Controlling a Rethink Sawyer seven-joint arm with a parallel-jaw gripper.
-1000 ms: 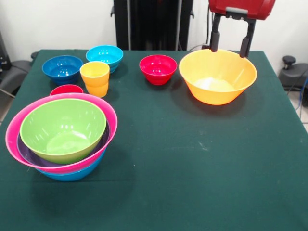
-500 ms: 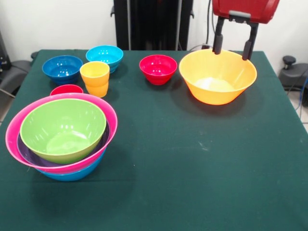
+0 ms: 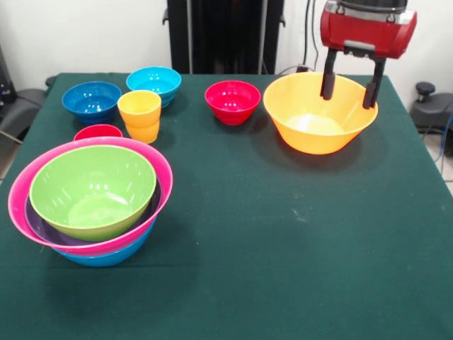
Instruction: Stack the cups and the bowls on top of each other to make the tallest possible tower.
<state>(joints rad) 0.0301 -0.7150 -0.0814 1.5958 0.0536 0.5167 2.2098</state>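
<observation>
While the tower [image 3: 90,202] sits at lower left of the frame, a wide nest with the pink bowl [image 3: 25,185] outermost, a purple rim and a blue base showing beneath, and the green bowl [image 3: 92,190] cupped on top, the large orange bowl [image 3: 320,113] stands alone at upper right, well apart from it. Gripper [image 3: 352,88] hangs over that bowl's right rim, fingers spread and holding nothing, one still above the bowl, the other about over the rim; likely lining up to pinch the wall for a lift. Along the upper left: dark blue bowl [image 3: 91,100], light blue bowl [image 3: 153,83], yellow-orange cup [image 3: 140,115] just in front of them, red cup [image 3: 98,132] peeking behind the pink rim. Small red bowl [image 3: 232,100] sits upper centre, beside the orange one. All loose pieces upright, mouths open, ready for nesting.
</observation>
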